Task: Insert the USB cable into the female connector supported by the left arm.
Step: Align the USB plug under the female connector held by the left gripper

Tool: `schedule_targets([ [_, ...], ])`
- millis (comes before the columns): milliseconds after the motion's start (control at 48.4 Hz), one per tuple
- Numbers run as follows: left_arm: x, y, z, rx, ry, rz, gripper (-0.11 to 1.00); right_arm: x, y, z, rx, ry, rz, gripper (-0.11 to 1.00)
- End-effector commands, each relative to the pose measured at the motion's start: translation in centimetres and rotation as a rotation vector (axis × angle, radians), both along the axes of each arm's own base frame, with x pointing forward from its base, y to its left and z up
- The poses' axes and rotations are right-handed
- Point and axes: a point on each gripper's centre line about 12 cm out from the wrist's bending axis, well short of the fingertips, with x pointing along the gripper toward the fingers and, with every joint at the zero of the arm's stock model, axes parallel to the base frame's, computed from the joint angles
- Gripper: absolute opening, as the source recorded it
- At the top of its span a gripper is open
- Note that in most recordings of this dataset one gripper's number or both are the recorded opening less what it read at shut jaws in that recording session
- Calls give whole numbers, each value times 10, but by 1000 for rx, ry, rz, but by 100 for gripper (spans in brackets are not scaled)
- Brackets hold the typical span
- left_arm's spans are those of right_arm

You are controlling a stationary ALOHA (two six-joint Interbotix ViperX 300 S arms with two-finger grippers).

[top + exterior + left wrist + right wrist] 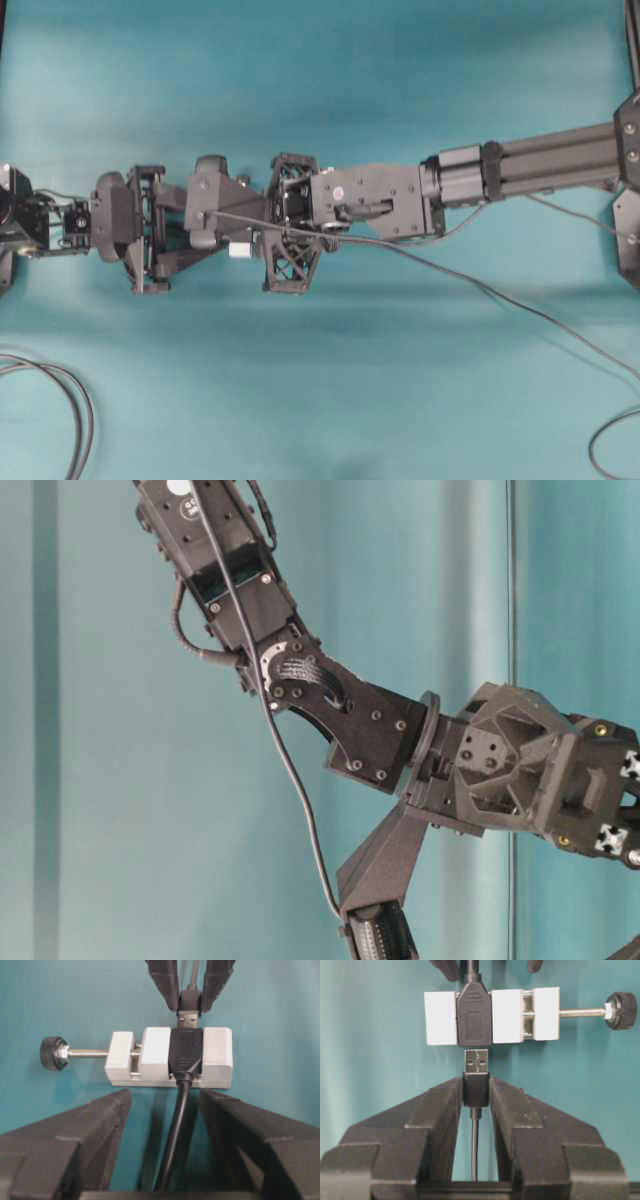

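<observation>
The female connector, a white clamp block (155,1055) gripping a black socket (186,1052), lies on the teal table with its black-knobbed screw (52,1052) sticking out sideways. Its black cable runs back between the fingers of my left gripper (164,1095), which is open, fingertips just behind the block. My right gripper (476,1082) is shut on the USB cable's dark plug (476,1091). The plug's metal tip (476,1061) points at the socket's mouth (474,1017), in line with it and a small gap short. The block also shows in the overhead view (240,250).
The USB cable (520,300) trails from the right gripper across the table to the right edge. Loose cable loops lie at the bottom left (75,400) and bottom right (600,440). The right arm's forearm (560,160) reaches in from the right.
</observation>
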Motion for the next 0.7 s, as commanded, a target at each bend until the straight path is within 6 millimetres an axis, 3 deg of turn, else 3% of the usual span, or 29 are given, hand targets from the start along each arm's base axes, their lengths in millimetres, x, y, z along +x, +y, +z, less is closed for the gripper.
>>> schedule_targets([
  [0,3,2,2,4,-18,5,70,8,-2,18,-5,-52,3,22],
  [682,2,3,2,6,-20,9,70,10,-1,21,-13,-68,22,22],
])
